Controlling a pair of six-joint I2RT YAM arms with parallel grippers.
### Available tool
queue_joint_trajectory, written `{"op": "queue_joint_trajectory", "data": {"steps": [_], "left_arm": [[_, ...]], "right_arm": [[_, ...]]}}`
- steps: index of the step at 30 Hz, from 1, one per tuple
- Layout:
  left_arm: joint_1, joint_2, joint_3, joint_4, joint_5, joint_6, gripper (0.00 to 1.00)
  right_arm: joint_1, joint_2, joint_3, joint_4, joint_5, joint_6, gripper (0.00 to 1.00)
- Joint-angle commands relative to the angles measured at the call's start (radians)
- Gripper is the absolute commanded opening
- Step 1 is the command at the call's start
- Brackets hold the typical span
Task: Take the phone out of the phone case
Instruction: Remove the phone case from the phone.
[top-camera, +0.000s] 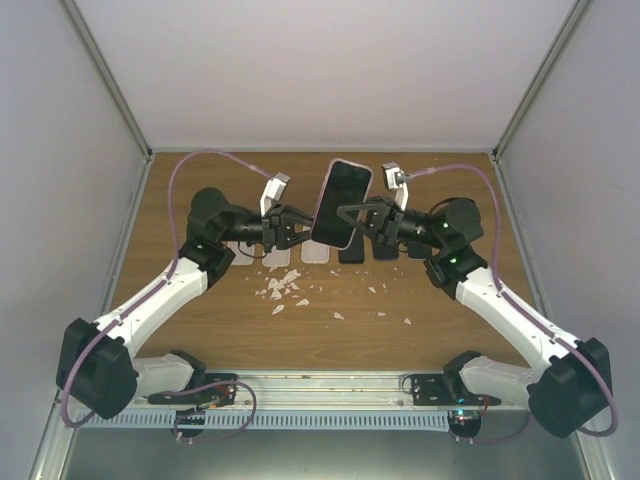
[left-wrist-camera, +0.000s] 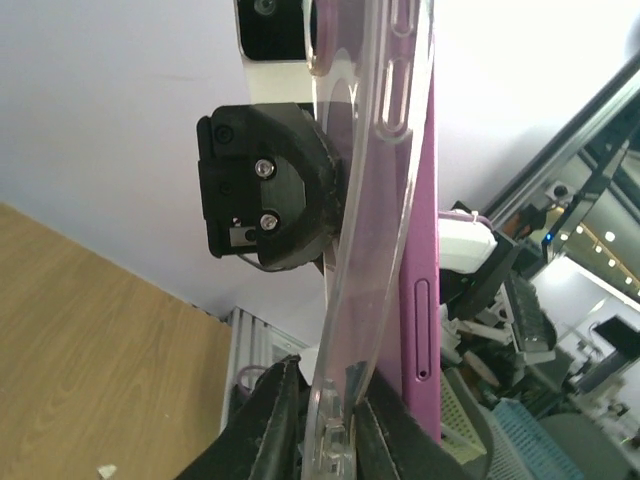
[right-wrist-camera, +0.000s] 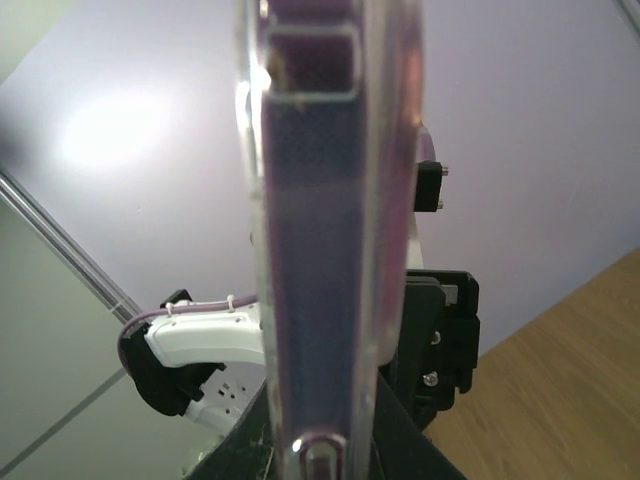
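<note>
A purple phone (top-camera: 342, 203) with a dark screen is held up above the table between both arms. In the left wrist view the clear case (left-wrist-camera: 365, 200) bows away from the purple phone (left-wrist-camera: 422, 260) along its side. My left gripper (top-camera: 300, 228) is shut on the case's lower edge, which sits between the fingertips in the left wrist view (left-wrist-camera: 335, 420). My right gripper (top-camera: 352, 215) is shut across the opposite edge. In the right wrist view the phone (right-wrist-camera: 320, 250) is edge-on, the clear rim around it, with my right gripper (right-wrist-camera: 320, 445) clamped on both faces.
A row of several flat phones or cases (top-camera: 350, 250) lies on the wooden table under the held phone. White scraps (top-camera: 285, 288) are scattered in front of them. White walls and metal posts close in the table's sides and back.
</note>
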Motion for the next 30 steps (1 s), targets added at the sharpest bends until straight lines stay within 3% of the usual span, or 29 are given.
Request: {"op": "queue_joint_trajectory", "data": {"steps": [1, 7, 11, 17, 21, 25, 30], "left_arm": [[-0.015, 0.000, -0.036, 0.014, -0.111, -0.039, 0.11], [0.006, -0.022, -0.055, -0.022, -0.129, -0.051, 0.00], [0.043, -0.025, -0.087, -0.016, -0.134, -0.101, 0.00], [0.072, -0.009, -0.114, -0.006, -0.135, -0.160, 0.00], [0.093, -0.004, -0.131, -0.012, -0.154, -0.205, 0.00], [0.116, 0.006, -0.136, -0.085, -0.195, -0.239, 0.00], [0.127, 0.028, -0.122, -0.187, -0.262, -0.264, 0.00]], "right_arm": [[0.009, 0.027, 0.015, -0.060, -0.189, 0.015, 0.01], [-0.045, 0.076, 0.051, -0.102, -0.228, -0.021, 0.08], [-0.093, 0.100, 0.116, -0.237, -0.252, -0.138, 0.40], [-0.183, 0.093, 0.208, -0.478, -0.195, -0.389, 0.68], [-0.224, 0.077, 0.282, -0.698, -0.043, -0.641, 0.86], [-0.222, 0.059, 0.348, -0.852, 0.170, -0.875, 0.91], [-0.170, 0.095, 0.442, -1.001, 0.378, -1.106, 0.88]]}}
